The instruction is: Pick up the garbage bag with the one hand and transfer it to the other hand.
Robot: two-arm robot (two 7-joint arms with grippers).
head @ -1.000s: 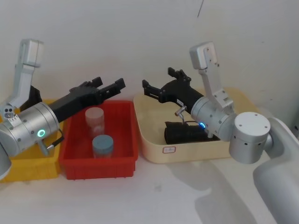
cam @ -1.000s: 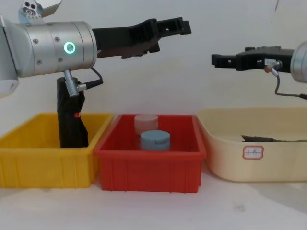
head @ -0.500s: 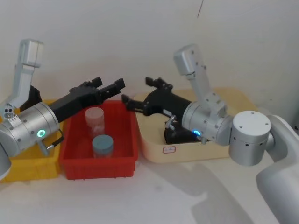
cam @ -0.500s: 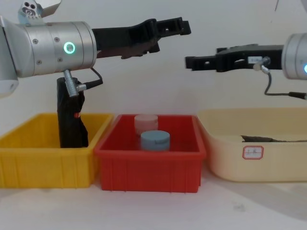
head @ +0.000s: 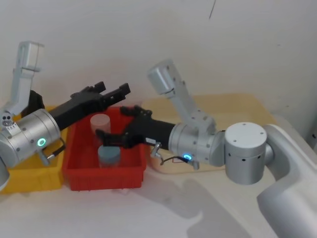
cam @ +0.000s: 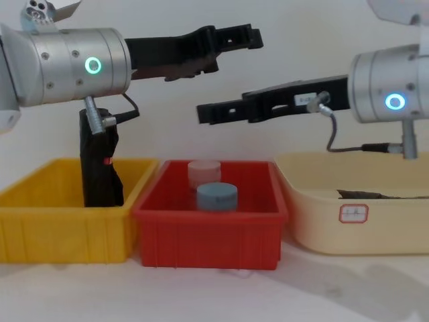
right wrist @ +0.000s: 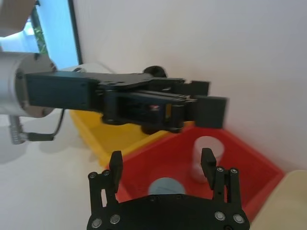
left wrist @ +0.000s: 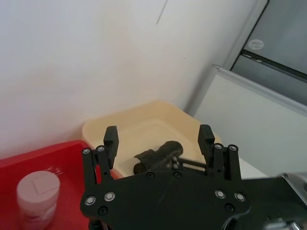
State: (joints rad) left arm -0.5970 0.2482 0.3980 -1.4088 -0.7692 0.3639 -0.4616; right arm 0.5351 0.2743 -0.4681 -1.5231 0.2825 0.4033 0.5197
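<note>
The garbage bag (left wrist: 156, 156), a thick glossy black bundle, lies in the beige tray (left wrist: 98, 128); its dark edge (cam: 375, 195) peeks over the tray wall. My left gripper (head: 113, 89), unlabelled with a green ring light, hangs open and empty above the red bin's (head: 79, 174) back edge, high (cam: 234, 37) in the chest view. My right gripper (head: 116, 122), with a white label and a blue ring light, reaches left over the red bin, open and empty (right wrist: 161, 159), slightly below the left one (cam: 208, 113). The two grippers are apart.
Inside the red bin (cam: 208, 235) stand a pale pink jar (cam: 204, 171) and a blue-lidded jar (cam: 216, 196). A yellow bin (cam: 67, 228) on the left holds a slim black roll with a red mark (cam: 100, 168). A white wall is close behind.
My right arm has swung left, from above the beige tray to over the red bin, with its fingers open throughout. The left arm has barely moved. The bag stays in the tray.
</note>
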